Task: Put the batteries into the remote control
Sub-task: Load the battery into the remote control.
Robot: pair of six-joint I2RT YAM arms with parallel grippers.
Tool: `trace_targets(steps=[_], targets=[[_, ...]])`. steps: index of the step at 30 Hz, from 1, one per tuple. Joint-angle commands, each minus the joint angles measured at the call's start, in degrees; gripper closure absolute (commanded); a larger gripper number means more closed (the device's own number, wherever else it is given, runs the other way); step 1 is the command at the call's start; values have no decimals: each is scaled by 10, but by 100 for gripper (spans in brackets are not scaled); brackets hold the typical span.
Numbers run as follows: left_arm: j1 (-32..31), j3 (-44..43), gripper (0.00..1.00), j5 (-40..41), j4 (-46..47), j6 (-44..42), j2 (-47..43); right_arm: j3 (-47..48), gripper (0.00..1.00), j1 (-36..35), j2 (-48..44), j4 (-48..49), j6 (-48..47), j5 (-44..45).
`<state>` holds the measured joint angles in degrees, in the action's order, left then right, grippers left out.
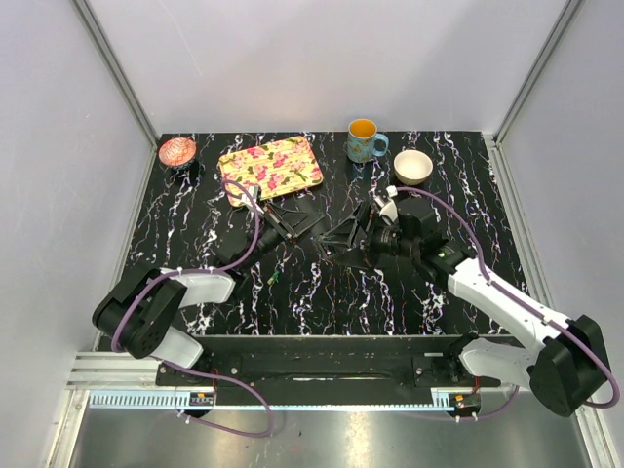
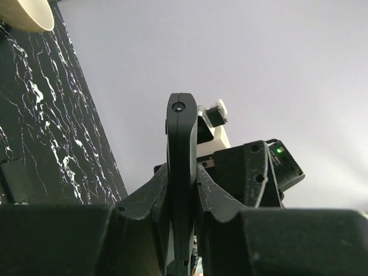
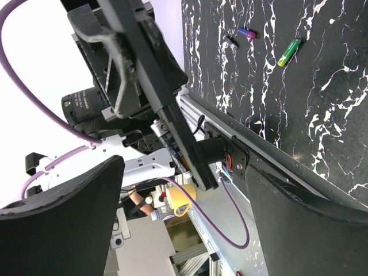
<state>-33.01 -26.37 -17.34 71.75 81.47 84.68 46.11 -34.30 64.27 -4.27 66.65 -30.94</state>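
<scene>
My left gripper (image 2: pixel 182 172) is shut on the remote control (image 2: pixel 181 132), a slim black bar held edge-on above the table. From the right wrist view the remote control (image 3: pixel 155 92) slants across in front, and a pale blue-and-white battery (image 3: pixel 172 145) lies along its open side. Loose batteries lie on the table: a green-yellow one (image 3: pixel 288 52), a blue-and-red one (image 3: pixel 246 33) and a dark one (image 3: pixel 231 41). My right gripper (image 3: pixel 184 190) is open wide, just short of the remote's end. In the top view both grippers, left (image 1: pixel 285 226) and right (image 1: pixel 343 242), meet mid-table.
At the back of the table stand a floral tray (image 1: pixel 271 166), a blue mug (image 1: pixel 364 139), a white bowl (image 1: pixel 412 166) and a pink bowl (image 1: pixel 177 150). A small green battery (image 1: pixel 275 278) lies near the left arm. Aluminium rails frame the table.
</scene>
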Motion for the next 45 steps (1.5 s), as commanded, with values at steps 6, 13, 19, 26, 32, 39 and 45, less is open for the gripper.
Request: trace_targets(steps=[6,13,19,26,32,39,45], targets=[[1,-18,100,-9,237,-6,-22,-2,7,7,27,88,50,-22],[1,-16,100,-12,237,-6,-22,5,21,10,38,96,55,-18],[1,-15,100,-9,237,-6,-22,7,54,10,31,90,45,-17],[1,-15,100,-10,237,-6,-19,12,25,10,29,81,38,-11],[1,-12,100,-11,238,-7,-20,16,21,10,31,78,39,-5],[1,-11,100,-11,237,-11,-25,18,22,13,44,88,59,-2],[1,-9,100,-14,238,-12,-29,14,25,19,53,96,73,3]])
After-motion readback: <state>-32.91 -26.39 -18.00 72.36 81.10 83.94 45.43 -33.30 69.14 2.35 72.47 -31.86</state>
